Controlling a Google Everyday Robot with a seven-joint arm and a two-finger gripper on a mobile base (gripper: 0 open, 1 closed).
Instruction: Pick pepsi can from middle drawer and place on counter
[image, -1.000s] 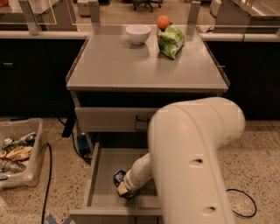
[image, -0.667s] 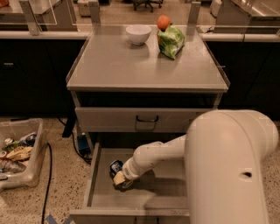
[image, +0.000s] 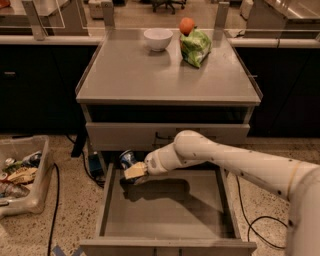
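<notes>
My gripper (image: 136, 171) is clamped on the pepsi can (image: 127, 159), just above the back-left corner of the middle drawer (image: 165, 215). I'd pull toward that drawer's front first to clear the closed drawer (image: 167, 136) above it, then lift to the desk (image: 150, 75).

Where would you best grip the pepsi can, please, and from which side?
Grip the pepsi can around its curved side wall, coming from the right: it is tilted at the back-left corner of the middle drawer, by the left wall. The gripper is there, shut on it so.
</notes>
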